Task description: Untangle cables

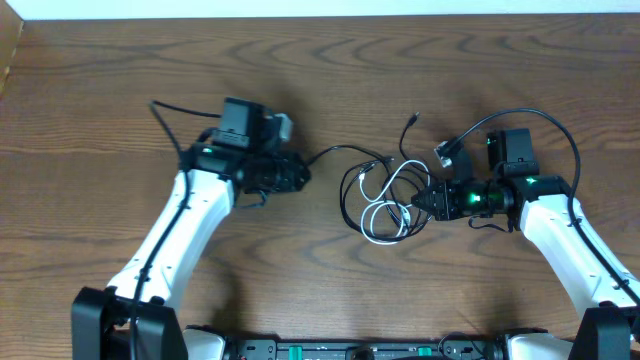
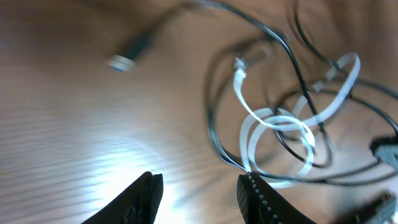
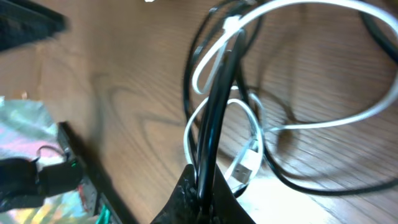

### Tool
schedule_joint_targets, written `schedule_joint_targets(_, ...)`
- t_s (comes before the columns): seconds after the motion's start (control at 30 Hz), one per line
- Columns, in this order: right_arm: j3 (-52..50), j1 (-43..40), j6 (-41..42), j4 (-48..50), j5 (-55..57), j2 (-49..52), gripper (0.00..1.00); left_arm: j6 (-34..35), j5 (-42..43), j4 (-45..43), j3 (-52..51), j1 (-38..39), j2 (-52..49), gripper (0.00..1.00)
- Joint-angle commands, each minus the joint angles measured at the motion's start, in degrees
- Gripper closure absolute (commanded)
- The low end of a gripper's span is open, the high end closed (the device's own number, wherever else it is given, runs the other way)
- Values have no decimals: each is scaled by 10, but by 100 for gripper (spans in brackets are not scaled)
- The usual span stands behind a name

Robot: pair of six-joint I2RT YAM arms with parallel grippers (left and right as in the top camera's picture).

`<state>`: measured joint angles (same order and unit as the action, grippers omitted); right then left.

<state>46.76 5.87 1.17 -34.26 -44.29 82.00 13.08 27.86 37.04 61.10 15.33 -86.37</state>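
Overhead sharp, evenly lit. Left wrist motion-blurred, glare on tabletop (image 2: 118, 165) just ahead of left tool (image 2: 199, 182). Right wrist soft.

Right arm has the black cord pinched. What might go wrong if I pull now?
1. The black cable in the right gripper runs through loops of the white cable. Pulling may tighten the tangle rather than free it.
2. The left gripper is open and holds nothing, so the whole bundle may simply slide along the table.

The right end effector (image 3: 203, 182) pinches the black cable (image 3: 215, 106), the white cable (image 3: 323, 122) looped around it.
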Motion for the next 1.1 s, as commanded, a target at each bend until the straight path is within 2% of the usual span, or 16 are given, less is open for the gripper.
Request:
schedule_joint_targets(0.0, 0, 2, -30, 0, -54, -8, 99, -10, 50, -8, -6, 51, -24, 55)
schedule_joint_targets(0.1, 0, 4, -30, -5, -59, -8, 99, -10, 79, -35, -6, 92, -44, 55)
schedule_joint_targets(0.27, 0, 10, -51, -15, -78, -8, 97, -10, 80, -68, -6, 144, -75, 55)
schedule_joint_targets(0.5, 0, 10, -23, -28, 34, -8, 93, -10, 80, -95, -6, 193, -105, 56)
schedule_joint_targets(0.63, 0, 10, 33, -41, 136, -8, 80, -7, 78, -104, -6, 209, -120, 55)
schedule_joint_targets(0.77, 0, 10, 155, -89, 319, -8, 77, -3, 77, -114, -6, 211, -133, 55)
schedule_joint_targets(0.83, 0, 9, 188, -109, 369, -8, 73, -3, 77, -121, -6, 211, -136, 55)
schedule_joint_targets(0.93, 0, 9, 206, -126, 399, -8, 69, -3, 77, -134, -6, 211, -140, 54)
schedule_joint_targets(1.07, 0, 9, 206, -127, 388, -8, 68, -3, 73, -153, -7, 211, -147, 53)
